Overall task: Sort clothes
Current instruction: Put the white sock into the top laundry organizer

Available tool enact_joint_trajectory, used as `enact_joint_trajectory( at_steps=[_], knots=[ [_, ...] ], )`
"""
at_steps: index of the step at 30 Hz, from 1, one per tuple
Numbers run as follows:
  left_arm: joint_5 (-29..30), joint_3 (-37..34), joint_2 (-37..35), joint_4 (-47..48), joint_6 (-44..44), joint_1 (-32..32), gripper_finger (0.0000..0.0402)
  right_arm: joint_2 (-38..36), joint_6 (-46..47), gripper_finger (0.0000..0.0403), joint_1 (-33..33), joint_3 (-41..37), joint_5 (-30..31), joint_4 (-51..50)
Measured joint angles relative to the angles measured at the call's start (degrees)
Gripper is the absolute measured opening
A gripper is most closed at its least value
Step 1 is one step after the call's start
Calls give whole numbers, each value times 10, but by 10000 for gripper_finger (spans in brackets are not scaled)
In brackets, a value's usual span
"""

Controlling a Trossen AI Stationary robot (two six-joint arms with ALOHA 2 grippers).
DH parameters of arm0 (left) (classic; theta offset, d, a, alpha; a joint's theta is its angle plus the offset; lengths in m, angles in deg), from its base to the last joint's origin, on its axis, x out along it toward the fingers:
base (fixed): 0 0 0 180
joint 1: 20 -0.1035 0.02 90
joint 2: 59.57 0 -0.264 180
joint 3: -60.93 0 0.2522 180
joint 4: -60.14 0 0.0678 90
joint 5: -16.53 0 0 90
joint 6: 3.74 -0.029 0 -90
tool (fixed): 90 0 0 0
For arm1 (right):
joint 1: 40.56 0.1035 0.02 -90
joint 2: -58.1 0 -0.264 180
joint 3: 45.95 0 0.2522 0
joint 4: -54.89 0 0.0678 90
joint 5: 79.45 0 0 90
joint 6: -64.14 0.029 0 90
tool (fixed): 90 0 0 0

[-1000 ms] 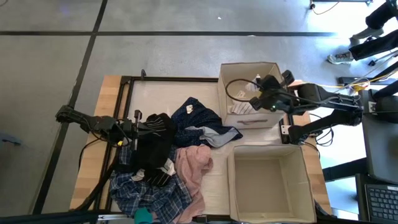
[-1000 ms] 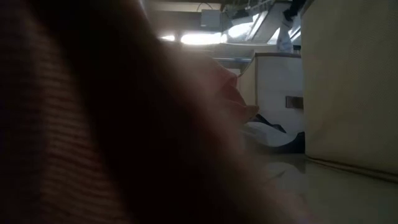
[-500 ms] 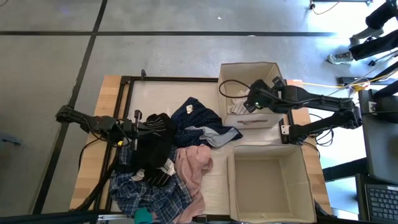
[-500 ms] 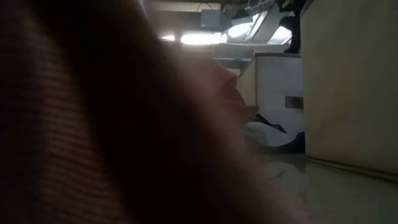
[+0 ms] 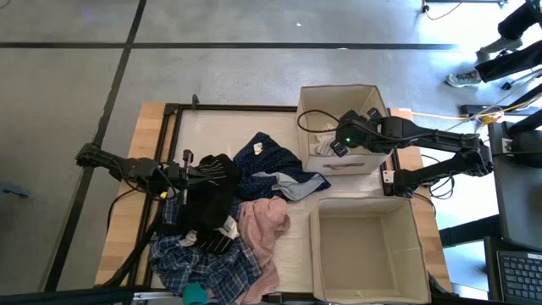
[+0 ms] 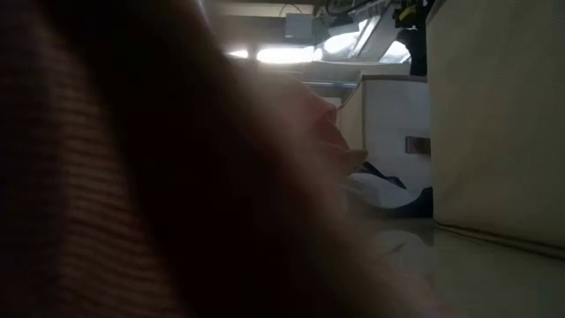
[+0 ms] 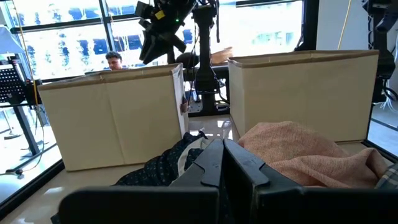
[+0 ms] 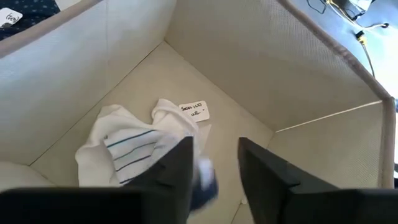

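The clothes lie heaped at the table's left and middle: a black piece, a navy one, a grey-blue one, a pink one, a plaid one and a small teal one. A cream-white garment with blue stripes lies crumpled on the floor of the far cardboard box. My right gripper hangs open above that box, slanting down above the garment. At the pile's left edge my left gripper stays shut and level beside the black piece. My right gripper has a blurred white-and-blue bit of cloth low in the gap between its fingers. Whether the fingers touch it, I cannot tell.
A second cardboard box stands at the near right, its inside bare. A paper tag lies on the far box's floor. Cloth close to the lens blocks most of the low view. A person shows beyond the table.
My right gripper has gone down toward the far box, shifting toward the table's left and near edges and tipping its fingers further downward. The pile and my left arm have kept still.
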Motion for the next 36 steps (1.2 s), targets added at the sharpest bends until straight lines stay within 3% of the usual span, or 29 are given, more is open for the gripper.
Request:
enact_joint_trajectory(
  at_steps=[5,9,13,19,36],
  knots=[
    [0,0,0,0,0,0,1,0,-2,187,1,0,0,0],
    [0,0,0,0,0,0,1,0,-18,205,2,0,-21,30],
    [0,0,0,0,0,0,1,0,-69,205,15,0,-103,116],
    [0,0,0,0,0,0,1,7,-127,200,73,0,-153,288],
    [0,0,0,0,-1,0,1,163,-212,199,189,0,-210,513]
  ],
)
